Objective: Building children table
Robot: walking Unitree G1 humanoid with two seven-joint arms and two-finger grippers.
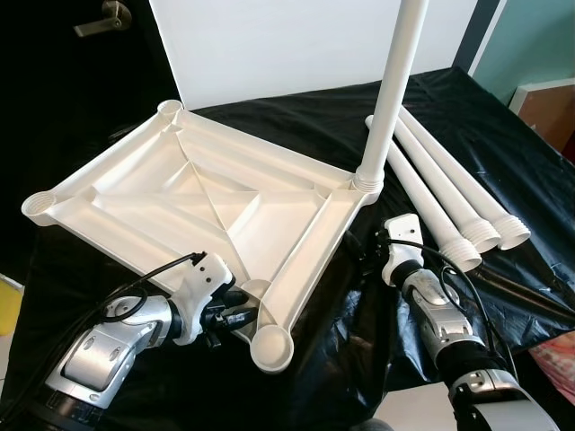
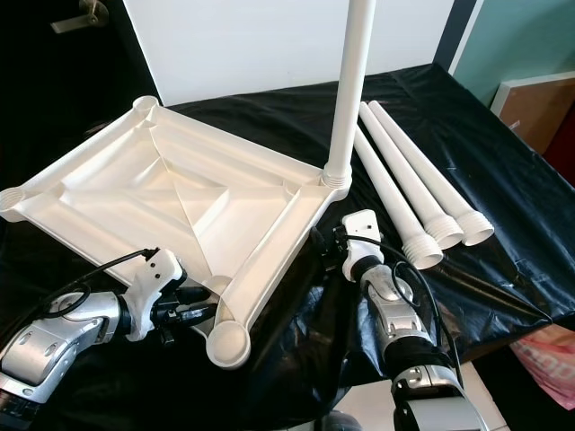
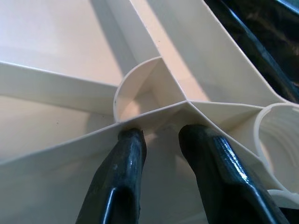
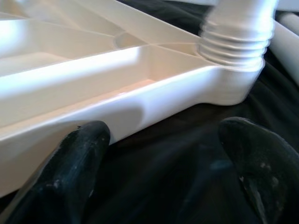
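The white plastic table top lies upside down on a black sheet, ribs facing up. One white leg stands screwed upright in its right corner socket. Three loose legs lie side by side to the right. My left gripper is at the table top's near edge beside the empty near corner socket. Its fingers are a little apart, tips by the inner ribs. My right gripper is open just in front of the side rail, below the upright leg, holding nothing.
The black sheet covers the whole work surface. A white board leans at the back. A door with a handle is at the far left. A brown box and something pink sit at the right.
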